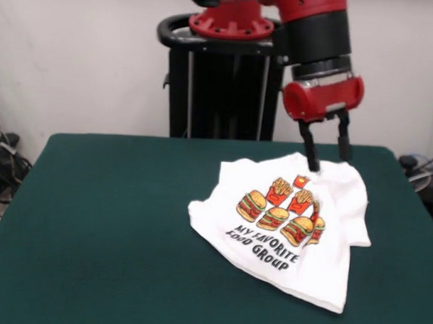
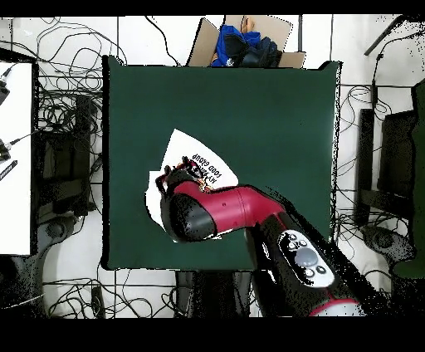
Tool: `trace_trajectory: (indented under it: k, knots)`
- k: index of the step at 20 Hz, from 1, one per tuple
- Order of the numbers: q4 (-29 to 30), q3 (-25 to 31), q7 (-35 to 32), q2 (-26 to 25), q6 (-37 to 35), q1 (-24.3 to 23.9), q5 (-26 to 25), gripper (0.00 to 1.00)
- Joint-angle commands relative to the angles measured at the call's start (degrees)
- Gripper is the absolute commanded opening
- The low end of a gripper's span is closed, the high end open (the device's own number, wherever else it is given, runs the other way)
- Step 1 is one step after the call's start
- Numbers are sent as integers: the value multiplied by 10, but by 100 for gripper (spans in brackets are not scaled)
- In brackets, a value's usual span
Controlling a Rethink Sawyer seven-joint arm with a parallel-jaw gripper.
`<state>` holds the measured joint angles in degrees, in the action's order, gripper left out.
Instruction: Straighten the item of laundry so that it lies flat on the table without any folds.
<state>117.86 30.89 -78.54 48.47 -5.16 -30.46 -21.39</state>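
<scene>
Gripper (image 1: 327, 153) fingers apart, tips in the air above T-shirt (image 1: 289, 232), nothing clamped. Shirt lies rumpled right of centre on table (image 1: 108, 222), long axis running toward lower right of front view, body spreading below-left of gripper.

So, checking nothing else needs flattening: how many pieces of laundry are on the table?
1: a printed white T-shirt, rumpled on the green table, beneath the open gripper. None shows elsewhere.

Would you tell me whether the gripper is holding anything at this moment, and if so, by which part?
Nothing is held: the gripper is open, its fingers in the air above the T-shirt.
</scene>
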Motion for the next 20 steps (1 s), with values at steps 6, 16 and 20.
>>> trace_trajectory:
  k: [6,16,20]
  knots:
    - [-119,-89,-96,-58,-84,81,40,100]
    - [-144,-149,-74,-72,-132,113,29,100]
    - [-145,-152,-74,-92,-115,118,21,100]
